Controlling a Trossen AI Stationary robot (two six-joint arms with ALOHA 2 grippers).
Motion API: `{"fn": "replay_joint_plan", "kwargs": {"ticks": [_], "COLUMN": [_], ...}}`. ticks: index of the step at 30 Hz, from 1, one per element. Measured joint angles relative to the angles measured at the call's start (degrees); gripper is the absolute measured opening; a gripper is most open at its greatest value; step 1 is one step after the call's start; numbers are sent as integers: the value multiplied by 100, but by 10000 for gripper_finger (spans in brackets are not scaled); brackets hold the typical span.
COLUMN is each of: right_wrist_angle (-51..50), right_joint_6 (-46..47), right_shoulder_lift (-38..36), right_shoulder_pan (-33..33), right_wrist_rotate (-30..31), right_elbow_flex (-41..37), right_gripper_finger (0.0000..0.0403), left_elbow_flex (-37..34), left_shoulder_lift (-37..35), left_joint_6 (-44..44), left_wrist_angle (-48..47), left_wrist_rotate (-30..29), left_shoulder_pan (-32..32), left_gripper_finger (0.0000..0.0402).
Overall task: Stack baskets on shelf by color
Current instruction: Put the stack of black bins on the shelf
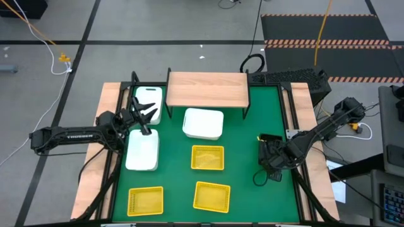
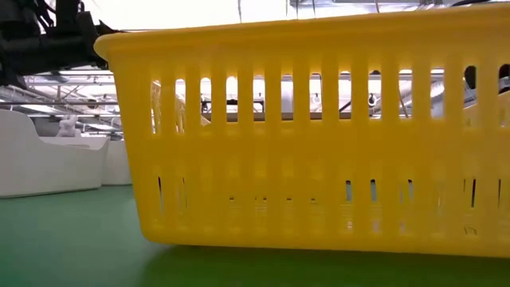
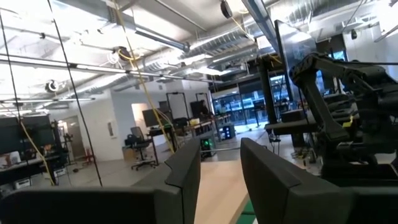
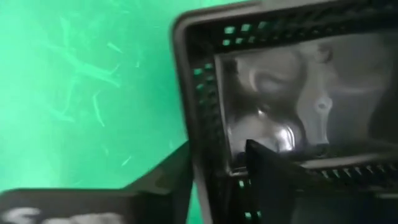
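My left gripper (image 1: 144, 115) is open and hovers above the gap between two white baskets (image 1: 148, 101) (image 1: 142, 151) near the table's left edge, touching nothing. A third white basket (image 1: 203, 123) sits in front of the wooden shelf (image 1: 207, 89), which carries nothing. Three yellow mesh baskets (image 1: 207, 157) (image 1: 211, 195) (image 1: 146, 200) stand on the green mat. My right gripper (image 4: 219, 146) is open at the table's right side, over a black mesh basket (image 4: 298, 99) (image 1: 270, 144). One finger is inside the basket and one outside its wall. My right gripper straddles the black basket's side wall (image 4: 208, 124) from above, one finger (image 4: 273, 180) inside the basket and the other (image 4: 168, 180) outside. Whether either finger touches the wall, I cannot tell.
The low view is almost filled by a near yellow basket (image 2: 319, 135), with white baskets (image 2: 48, 163) behind it at the left. The shelf's black legs (image 1: 247, 104) stand on the mat's far part. Bare mat (image 1: 243, 164) lies between the yellow baskets and the right arm.
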Motion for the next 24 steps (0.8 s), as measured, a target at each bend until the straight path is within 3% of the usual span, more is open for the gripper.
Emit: {"fn": "replay_joint_plan", "kwargs": {"ticks": [5,12,18,24], "right_wrist_angle": [27,-135,-1049,-2290], "right_joint_6": [-322,-457,-666,-847], "right_shoulder_lift": [0,-3,-22,-22], "right_shoulder_pan": [0,0,-2,-5], "right_wrist_rotate": [-45,-170,-196,599], "right_elbow_flex": [0,117,965,2128], "right_gripper_finger": [19,12,12,12], "left_elbow_flex": [0,0,0,0], "left_shoulder_lift": [0,0,0,0], "left_joint_6": [-2,-24,-24,-50], "left_wrist_angle": [-36,-40,-28,-25], "left_wrist_rotate": [0,0,0,0], "left_shoulder_pan": [0,0,0,0], "left_gripper_finger": [118,118,118,118]}}
